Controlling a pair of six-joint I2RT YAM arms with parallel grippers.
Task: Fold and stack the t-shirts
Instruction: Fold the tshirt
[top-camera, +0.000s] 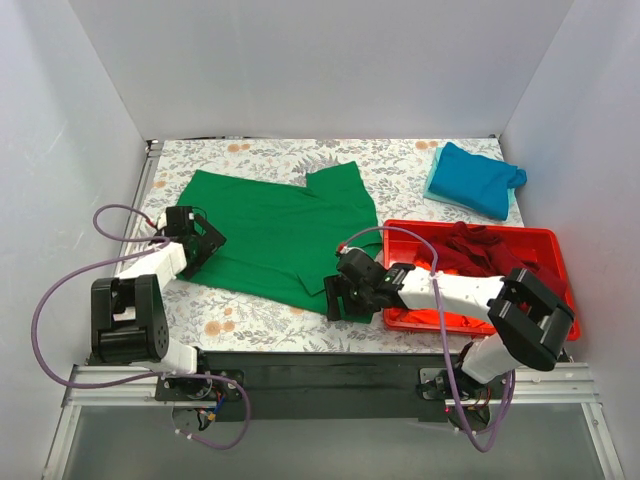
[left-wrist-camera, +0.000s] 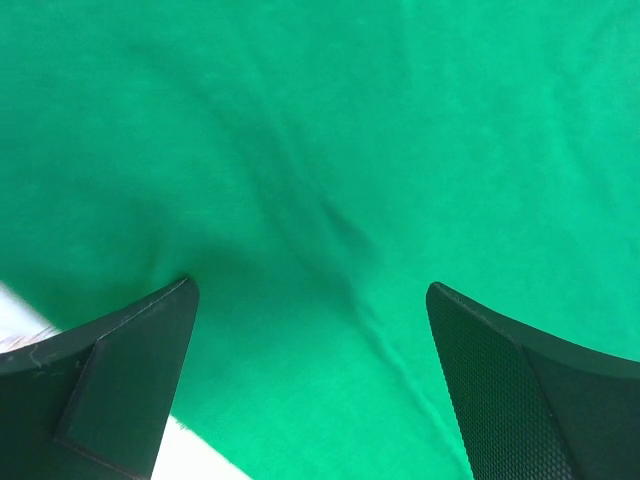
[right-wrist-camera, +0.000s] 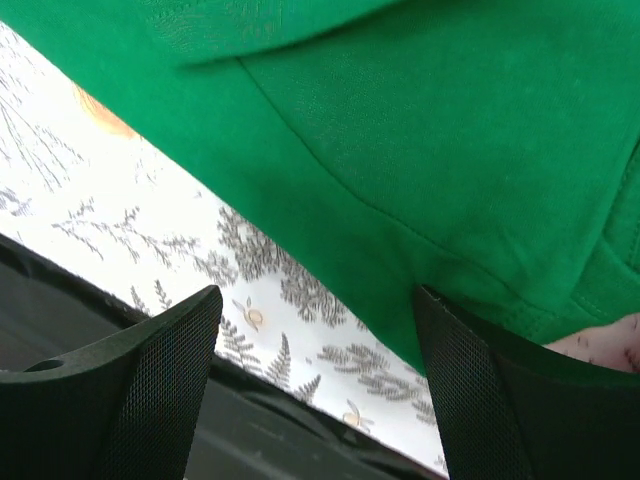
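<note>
Top view: bright green short-sleeved cotton t-shirt (top-camera: 275, 235) spread mostly flat across the middle of a fern-and-flower patterned table cover (top-camera: 250, 152), near right corner doubled over on itself. Folded teal blue t-shirt (top-camera: 480, 178) at the far right corner, well apart from the green one. Crumpled dark maroon t-shirt (top-camera: 478, 250) inside a rigid red plastic tray (top-camera: 548, 238) at near right. Any orange-red shirt beneath too close in colour to the tray to pick out.

Left gripper (top-camera: 210, 245) at the green shirt's left edge. From its wrist camera, both black fingers (left-wrist-camera: 120, 385) wide apart over lightly creased green fabric, clamped on nothing. Right gripper (top-camera: 335, 297) at the shirt's near right corner, just beside the tray. From its wrist camera, likewise wide apart and holding nothing: one textured finger (right-wrist-camera: 500, 410) at the green hem, contact impossible to confirm, the other over bare table cover and the black table edge (right-wrist-camera: 60, 300).

Likely step: taking hold of two edges for the first fold, with folding barely begun on this shirt.

Possible trouble from here:
- Pinching only the top layer at the doubled-over corner, leaving the fold lopsided.
- Catching the table cover together with the hem on the right, dragging the surface along.
- Closing unevenly, one side gripped and the other slipping, twisting the shirt.
- Swinging the right arm into the nearby tray rim.
</note>
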